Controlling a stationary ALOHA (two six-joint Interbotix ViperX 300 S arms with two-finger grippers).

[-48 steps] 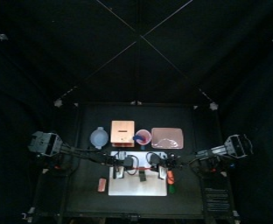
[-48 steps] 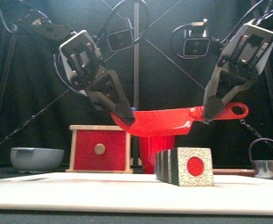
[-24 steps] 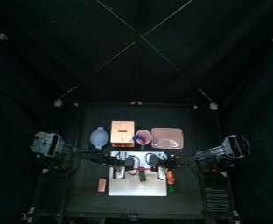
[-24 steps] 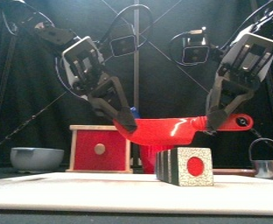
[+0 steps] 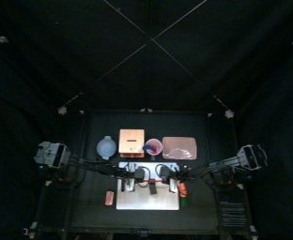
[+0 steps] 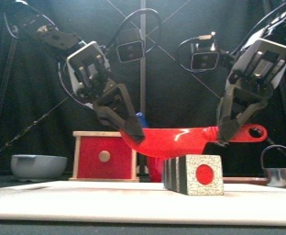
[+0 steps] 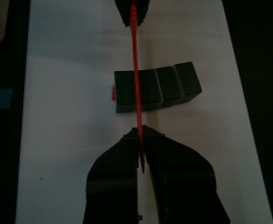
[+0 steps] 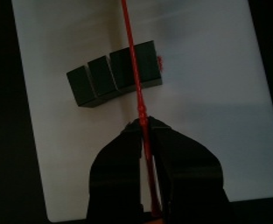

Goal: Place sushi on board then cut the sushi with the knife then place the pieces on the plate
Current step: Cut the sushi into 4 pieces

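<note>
A red toy knife (image 6: 178, 139) hangs level between both grippers, just above the sushi roll (image 6: 194, 174). My left gripper (image 6: 132, 131) is shut on the blade's end; my right gripper (image 6: 226, 136) is shut on the handle end. The roll, dark green blocks with a white end and red centre, lies on the white cutting board (image 6: 84, 200). In the left wrist view the knife (image 7: 134, 61) is a thin red line crossing the roll (image 7: 160, 86) near one end. In the right wrist view the blade (image 8: 130, 61) crosses the roll (image 8: 109, 78). The pink plate (image 5: 178, 146) lies behind the board (image 5: 152, 199).
Behind the board stand a blue-grey bowl (image 6: 38, 166), a wooden box with a red drawer front (image 6: 105, 156) and a red cup (image 5: 153, 146). A metal cutter (image 6: 278, 173) sits at the right. Small toys lie left (image 5: 109, 197) and right (image 5: 184, 192) of the board.
Both grippers have come down with the knife, which now hangs lower and closer to the top of the roll. The roll has not moved.
</note>
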